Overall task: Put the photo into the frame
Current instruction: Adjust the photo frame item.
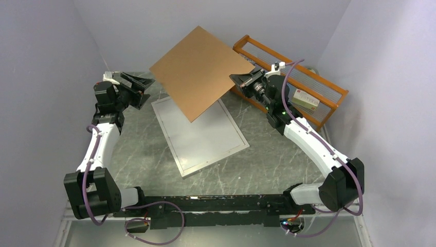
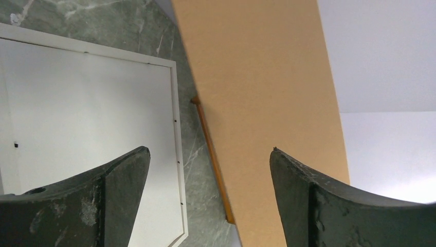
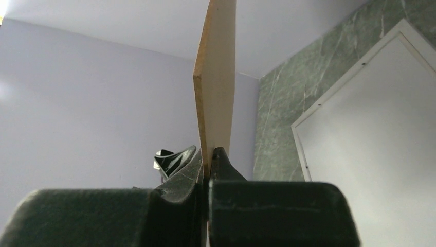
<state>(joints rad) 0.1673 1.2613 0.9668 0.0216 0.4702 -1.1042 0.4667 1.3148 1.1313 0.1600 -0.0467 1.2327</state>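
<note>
The white frame (image 1: 216,161) lies flat on the green marble table, and its centre is a plain pale surface. No printed side of the photo shows in any view. My right gripper (image 1: 238,80) is shut on the right edge of a plain brown backing board (image 1: 200,72), which hangs tilted in the air above the frame's far half. In the right wrist view the board (image 3: 218,92) stands edge-on between the closed jaws (image 3: 208,157), with the frame (image 3: 347,76) to the right. My left gripper (image 1: 145,92) hovers open at the back left, holding nothing. Its view shows the frame (image 2: 176,118) and the board (image 2: 267,92) beyond the spread gripper (image 2: 211,150).
An orange wooden rack (image 1: 308,85) stands at the back right behind the right gripper, with a small box (image 1: 307,99) in it. One of its bars (image 2: 213,164) shows under the board. Lilac walls close in the table on three sides.
</note>
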